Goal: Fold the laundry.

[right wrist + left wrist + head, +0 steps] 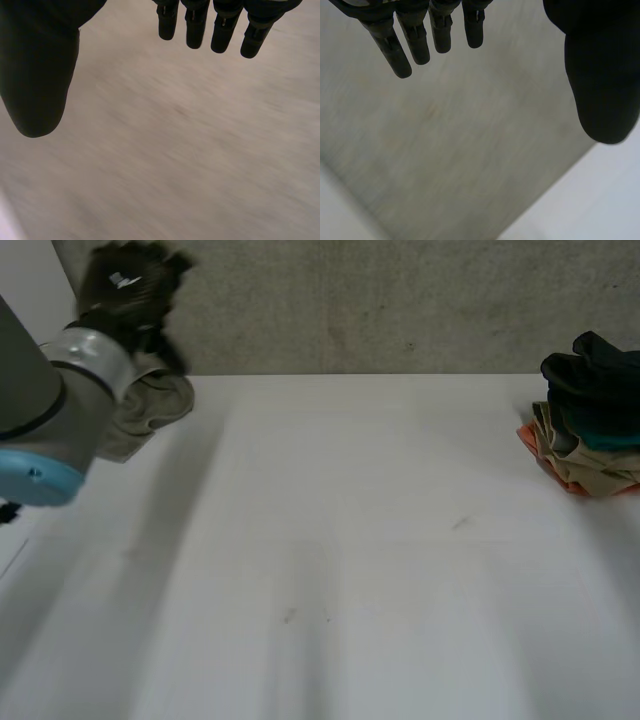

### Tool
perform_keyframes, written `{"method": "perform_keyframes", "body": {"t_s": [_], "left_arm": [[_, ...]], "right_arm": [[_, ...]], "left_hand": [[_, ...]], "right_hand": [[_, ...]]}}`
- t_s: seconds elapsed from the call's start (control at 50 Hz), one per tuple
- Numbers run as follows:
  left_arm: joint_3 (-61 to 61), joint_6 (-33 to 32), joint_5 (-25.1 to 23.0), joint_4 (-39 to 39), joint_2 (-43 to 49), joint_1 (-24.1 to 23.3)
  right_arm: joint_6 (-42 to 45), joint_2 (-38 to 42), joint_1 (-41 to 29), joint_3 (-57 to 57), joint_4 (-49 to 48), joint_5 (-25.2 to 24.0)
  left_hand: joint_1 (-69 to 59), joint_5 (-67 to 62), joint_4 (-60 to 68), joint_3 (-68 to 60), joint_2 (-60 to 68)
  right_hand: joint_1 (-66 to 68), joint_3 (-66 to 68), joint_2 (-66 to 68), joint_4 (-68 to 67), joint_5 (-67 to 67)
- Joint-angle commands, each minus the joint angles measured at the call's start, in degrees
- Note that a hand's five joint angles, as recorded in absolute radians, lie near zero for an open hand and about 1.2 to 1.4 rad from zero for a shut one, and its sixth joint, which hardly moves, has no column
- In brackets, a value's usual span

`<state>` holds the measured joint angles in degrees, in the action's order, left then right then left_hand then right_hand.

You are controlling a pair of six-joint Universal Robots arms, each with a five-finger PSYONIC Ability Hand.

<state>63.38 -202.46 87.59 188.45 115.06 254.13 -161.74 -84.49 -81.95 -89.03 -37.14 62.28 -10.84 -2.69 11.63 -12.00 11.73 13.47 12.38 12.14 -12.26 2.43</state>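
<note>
At far-left corner: left hand point(130, 285) is hovering, fingers slack, beside khaki garment point(150, 405).
Right hand point(40, 75), also slack, is hanging nearer far-right laundry pile point(590, 430).

Clothes pile point(588, 435) right, beige garment point(163, 403) left

The table point(350, 570) stretches forward from a wall point(380, 300) standing behind its far edge. At the far left corner a crumpled garment point(155, 405) lies on the table, partly hidden behind the left arm point(50, 400), with the left hand point(130, 285) raised above it in front of the wall. Well apart, at the far right edge, a stack of clothes point(590, 430) sits on the table, one piece on another.
</note>
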Motion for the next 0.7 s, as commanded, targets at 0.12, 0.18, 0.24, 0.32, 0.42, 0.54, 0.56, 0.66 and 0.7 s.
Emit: {"method": "perform_keyframes", "body": {"t_s": [0.12, 0.18, 0.24, 0.32, 0.42, 0.54, 0.56, 0.66, 0.7], "left_arm": [[-17.8, -15.7, -7.6, 5.3, 29.2, 15.9], [-21.5, -16.0, -10.9, 5.3, 33.7, 17.9], [-25.1, -15.9, -12.7, 5.4, 37.5, 18.9], [-29.9, -15.9, -13.9, 5.3, 42.3, 19.7], [-33.4, -15.7, -16.1, 5.3, 46.2, 19.9], [-35.8, -14.1, -19.3, 5.3, 49.3, 20.0], [-36.6, -13.8, -19.4, 5.3, 49.8, 20.0], [-41.2, -12.9, -20.0, 5.4, 52.8, 20.1], [-42.7, -12.5, -20.8, 5.4, 53.4, 20.2]], "right_arm": [[5.0, 2.7, -17.2, -17.2, 8.5, -6.0], [8.7, 5.8, -17.9, -16.5, 11.7, -2.7], [12.1, 8.1, -19.0, -15.3, 13.4, 2.2], [15.5, 11.4, -22.6, -14.6, 13.9, 8.8], [16.7, 12.9, -25.4, -15.6, 13.8, 12.3], [16.2, 13.1, -25.2, -16.7, 13.4, 12.6], [16.2, 13.1, -25.2, -16.7, 13.4, 12.6], [16.3, 12.9, -25.2, -16.6, 13.4, 12.5], [16.5, 12.9, -25.2, -16.5, 13.4, 12.5]], "left_hand": [[-0.2, 1.6, -0.6, 0.9, -0.7], [-0.2, 1.6, -0.6, 0.9, -0.7], [-1.4, 0.5, 0.6, -0.2, 0.5], [-3.1, -1.2, 2.3, -1.9, 2.2], [-6.4, -4.6, 5.6, -5.3, 5.5], [-11.8, -10.0, 11.0, -10.7, 10.9], [-12.5, -10.6, 11.7, -11.3, 11.6], [-17.0, -15.2, 16.2, -15.9, 16.1], [-18.4, -16.5, 17.6, -17.2, 17.5]], "right_hand": [[-3.5, -2.4, -2.1, 2.3, -2.4], [-3.5, -2.4, -2.1, 2.3, -2.4], [-3.5, -2.4, -2.1, 2.3, -2.4], [-3.5, -2.4, -2.1, 2.3, -2.4], [-3.5, -2.4, -2.1, 2.3, -2.4], [-3.5, -2.4, -2.1, 2.3, -2.4], [-3.5, -2.4, -2.1, 2.3, -2.4], [-3.5, -2.4, -2.1, 2.3, -2.4], [-3.5, -2.4, -2.1, 2.3, -2.4]]}}
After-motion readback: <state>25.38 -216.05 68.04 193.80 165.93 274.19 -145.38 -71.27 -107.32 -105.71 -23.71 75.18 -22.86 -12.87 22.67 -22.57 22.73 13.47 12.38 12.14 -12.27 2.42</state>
